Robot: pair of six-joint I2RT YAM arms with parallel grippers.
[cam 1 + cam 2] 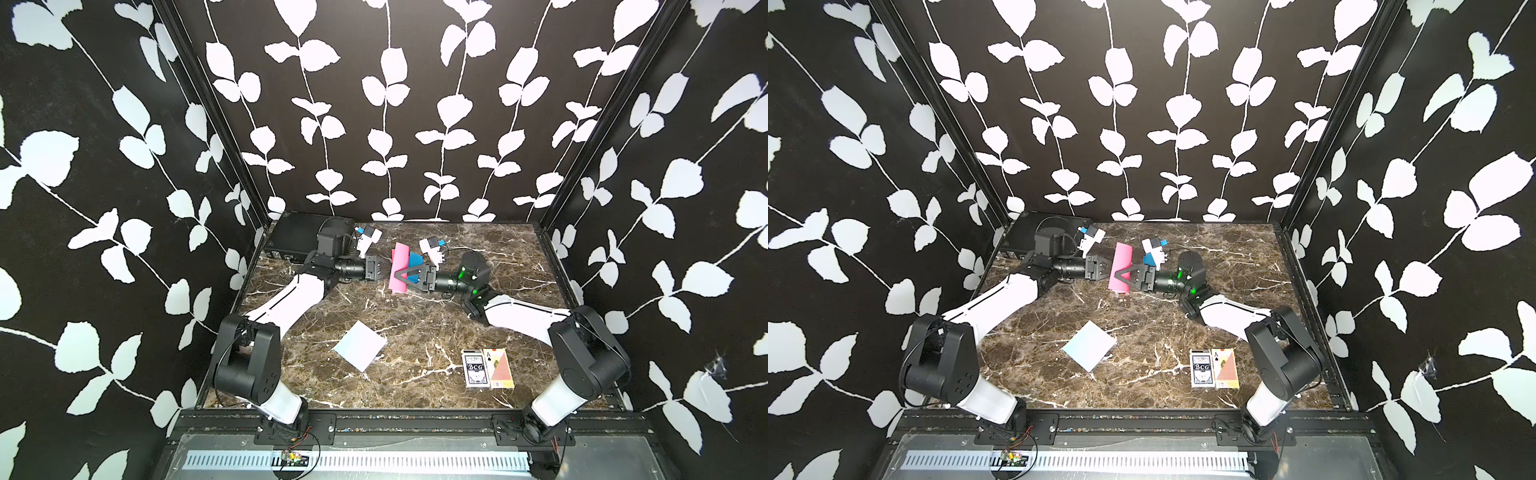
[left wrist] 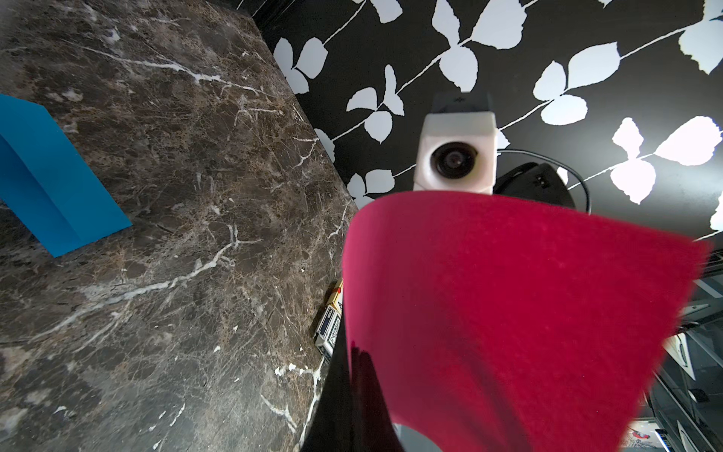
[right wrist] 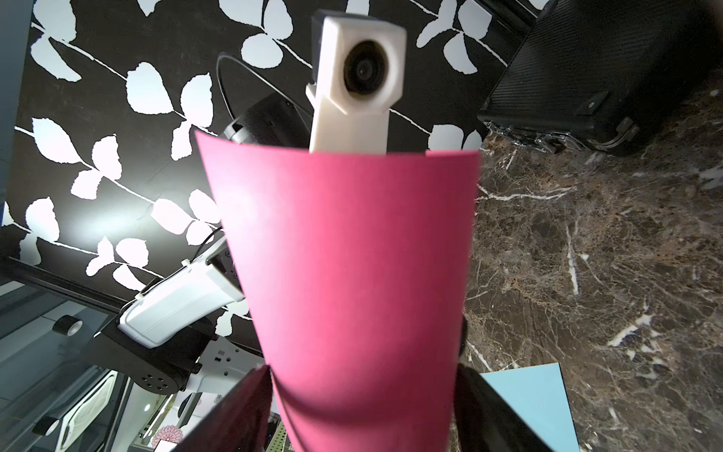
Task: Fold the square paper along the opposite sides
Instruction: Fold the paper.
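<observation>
Pink paper point(image 1: 400, 257) sits clamped in your left gripper point(image 1: 387, 268), jaws together on one edge. Your right gripper point(image 1: 395, 275) faces it from the opposite side, jaws apart, with the sheet bowed between them. You have it at the far middle of the marble table point(image 1: 415, 324), a folded blue paper point(image 1: 415, 261) just behind. Toward the front lie a pale blue sheet point(image 1: 360, 344) and, well apart from it, two card boxes point(image 1: 488, 368).

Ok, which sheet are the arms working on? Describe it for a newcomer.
On the marble table, look to the far middle, where the left gripper and right gripper meet. The pink paper curls between them. Unlike the blue paper beside it and the pale sheet flat up front, it is pink.
</observation>
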